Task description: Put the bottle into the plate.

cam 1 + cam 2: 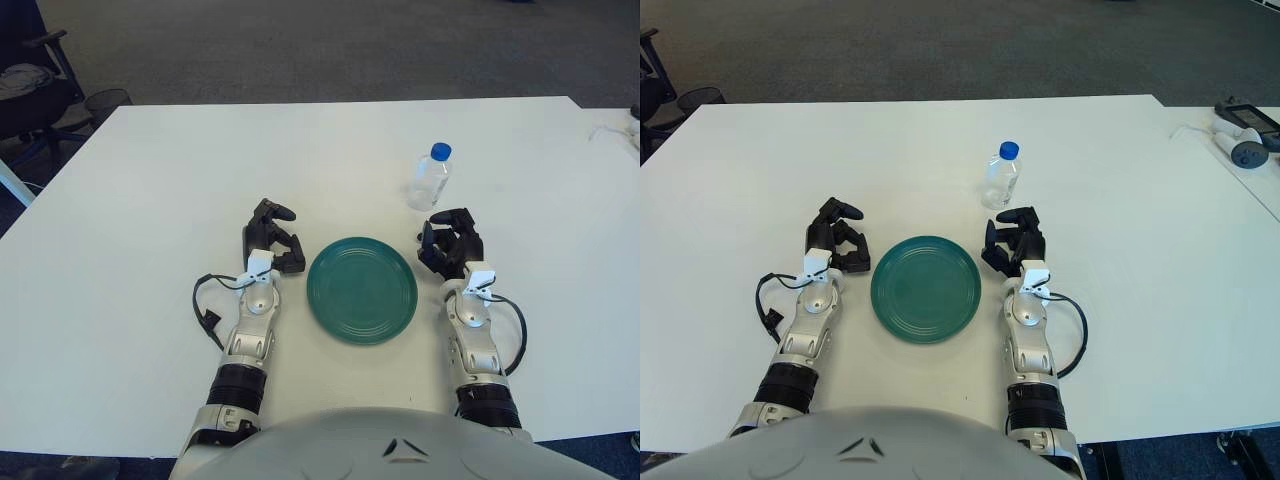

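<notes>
The bottle [431, 177] is clear plastic with a blue cap and stands upright on the white table [150, 200], beyond the plate's far right edge and apart from it; any label on it is too small to read; the green plate [362, 289] lies bare between the two hands; the left robot hand [272, 240] shows just beside the plate's left rim, fingers loosely spread and gripping nothing; the right robot hand [452, 245] shows just right of the plate and near the bottle without touching it, fingers likewise relaxed and unclenched; grey carpet [300, 50] runs behind the table; an office chair [30, 80] stands at far left; a small white device with its cable [1240, 140] lies at the table's far right.
</notes>
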Robot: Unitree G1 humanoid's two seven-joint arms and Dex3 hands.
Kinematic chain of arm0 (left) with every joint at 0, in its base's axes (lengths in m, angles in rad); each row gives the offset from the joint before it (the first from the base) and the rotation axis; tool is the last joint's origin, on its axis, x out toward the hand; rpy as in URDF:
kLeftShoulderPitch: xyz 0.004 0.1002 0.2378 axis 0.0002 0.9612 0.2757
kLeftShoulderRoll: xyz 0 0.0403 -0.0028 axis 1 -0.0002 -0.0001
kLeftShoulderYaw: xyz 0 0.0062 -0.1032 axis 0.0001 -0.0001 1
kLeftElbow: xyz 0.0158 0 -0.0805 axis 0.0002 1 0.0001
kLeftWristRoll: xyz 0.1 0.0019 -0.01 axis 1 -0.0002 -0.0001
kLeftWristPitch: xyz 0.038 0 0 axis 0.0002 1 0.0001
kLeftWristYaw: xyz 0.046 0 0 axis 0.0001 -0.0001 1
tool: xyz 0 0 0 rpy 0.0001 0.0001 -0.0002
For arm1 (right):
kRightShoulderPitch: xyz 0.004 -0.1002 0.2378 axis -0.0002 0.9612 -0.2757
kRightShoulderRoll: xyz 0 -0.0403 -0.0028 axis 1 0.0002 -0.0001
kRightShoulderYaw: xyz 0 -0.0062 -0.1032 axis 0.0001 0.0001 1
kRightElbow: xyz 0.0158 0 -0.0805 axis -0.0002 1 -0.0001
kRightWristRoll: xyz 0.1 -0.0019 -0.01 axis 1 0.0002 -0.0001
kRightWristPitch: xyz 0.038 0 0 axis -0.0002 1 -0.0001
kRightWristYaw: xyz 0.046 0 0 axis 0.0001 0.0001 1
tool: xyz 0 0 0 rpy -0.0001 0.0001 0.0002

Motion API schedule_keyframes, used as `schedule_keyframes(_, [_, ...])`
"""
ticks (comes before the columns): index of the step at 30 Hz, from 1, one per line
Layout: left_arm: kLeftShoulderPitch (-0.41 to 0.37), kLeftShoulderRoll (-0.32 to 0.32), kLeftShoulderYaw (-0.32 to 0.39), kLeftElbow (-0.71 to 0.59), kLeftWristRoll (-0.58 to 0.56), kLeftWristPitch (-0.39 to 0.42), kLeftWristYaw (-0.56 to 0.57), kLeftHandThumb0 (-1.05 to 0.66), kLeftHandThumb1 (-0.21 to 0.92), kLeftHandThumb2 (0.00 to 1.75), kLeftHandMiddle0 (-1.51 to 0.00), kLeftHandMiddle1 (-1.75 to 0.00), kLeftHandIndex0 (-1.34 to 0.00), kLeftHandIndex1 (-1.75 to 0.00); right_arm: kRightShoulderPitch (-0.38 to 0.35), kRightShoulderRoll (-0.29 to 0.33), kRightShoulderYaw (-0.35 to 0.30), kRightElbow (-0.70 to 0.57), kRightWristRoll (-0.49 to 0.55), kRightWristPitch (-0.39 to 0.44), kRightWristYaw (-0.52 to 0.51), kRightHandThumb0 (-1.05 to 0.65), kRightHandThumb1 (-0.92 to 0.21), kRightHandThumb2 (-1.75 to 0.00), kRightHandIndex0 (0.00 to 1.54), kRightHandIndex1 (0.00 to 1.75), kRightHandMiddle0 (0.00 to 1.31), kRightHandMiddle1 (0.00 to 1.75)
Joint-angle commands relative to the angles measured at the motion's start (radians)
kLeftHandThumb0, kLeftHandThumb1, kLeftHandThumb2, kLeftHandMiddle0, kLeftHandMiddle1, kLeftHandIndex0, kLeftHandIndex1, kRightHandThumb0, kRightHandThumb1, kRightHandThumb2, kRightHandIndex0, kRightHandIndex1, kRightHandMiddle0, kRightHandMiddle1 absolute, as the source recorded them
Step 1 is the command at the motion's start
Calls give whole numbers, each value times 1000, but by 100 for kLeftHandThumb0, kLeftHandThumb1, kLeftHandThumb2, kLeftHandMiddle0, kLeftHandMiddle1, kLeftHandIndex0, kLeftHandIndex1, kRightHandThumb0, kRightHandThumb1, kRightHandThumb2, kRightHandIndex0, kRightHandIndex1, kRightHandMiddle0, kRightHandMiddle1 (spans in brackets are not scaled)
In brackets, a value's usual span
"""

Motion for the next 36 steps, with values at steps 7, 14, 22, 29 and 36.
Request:
schedule_keyframes(7, [13, 7, 9, 40, 12, 37, 16, 0, -6, 175, -87, -174, -70, -175, 3, 1, -47, 101, 22, -108, -6, -1, -55, -96, 48, 154, 35, 171])
schedule_keyframes(14, [15, 4, 13, 34, 15, 58, 20, 0, -6, 175, -87, -174, -69, -175, 15, 50, -58, 39, 23, -87, -73, -1, -56, -93, 48, 151, 37, 169])
schedule_keyframes(22, [16, 7, 16, 29, -3, 57, -1, 0, -7, 175, -88, -173, -69, -175, -27, 57, -73, 116, 36, -157, -126, -1, -61, -87, 43, 153, 35, 169])
schedule_keyframes(29, [13, 4, 15, 29, 15, 72, 23, 0, -6, 175, -88, -173, -69, -175, -52, 39, -42, 167, -9, -192, -139, -1, -76, -69, 33, 155, 25, 171])
schedule_keyframes(36, [12, 4, 11, 30, 33, 80, 41, 0, -6, 175, -88, -173, -69, -175, -59, 21, -16, 187, -37, -212, -124, -36, -73, -62, 9, 110, 7, 131])
